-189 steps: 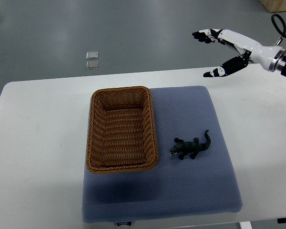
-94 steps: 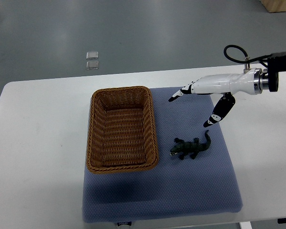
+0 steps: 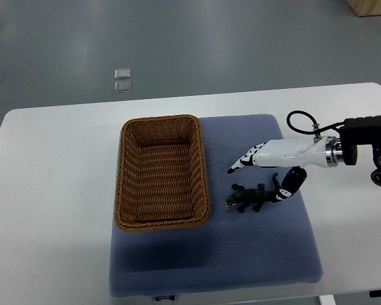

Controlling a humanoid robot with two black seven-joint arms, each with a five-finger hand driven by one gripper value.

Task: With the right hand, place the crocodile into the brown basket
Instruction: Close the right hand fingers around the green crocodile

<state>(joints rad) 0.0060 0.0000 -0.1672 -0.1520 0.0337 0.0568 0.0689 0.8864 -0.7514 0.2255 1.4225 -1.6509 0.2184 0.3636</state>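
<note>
open right hand at the crocodile, beside the brown basket

a white surface [image 3: 57,190] with rounded corners fills most of the top view, and grey floor lies beyond its far edge. on that floor, towards the left, sit two small clear squares [image 3: 122,79], one just behind the other. a blue padded mat [image 3: 241,254] lies on the middle of the surface. the brown basket [image 3: 163,222], a woven rectangle, stands on the left part of the mat with its long side running away from the robot, and its left rim lies along the mat's left edge.

the crocodile [image 3: 253,198], a small dark green toy, lies on the mat just to the right of the basket, outside it and apart from its rim. its head points left towards the basket and its tail curves up to the right.

the right hand [image 3: 276,154] is over the mat just behind the crocodile. it is open and grips nothing. the black-tipped fingers [image 3: 240,165] stretch out to the left towards the basket, past the toy's far side. the black thumb [image 3: 292,181] hangs apart from them and comes down by the tail. whether the thumb touches the tail cannot be told.

behind the hand a white wrist meets a silver ring, and a thin black cable [image 3: 298,117] loops above it. the black forearm [image 3: 368,136] comes in from the right edge.
</note>
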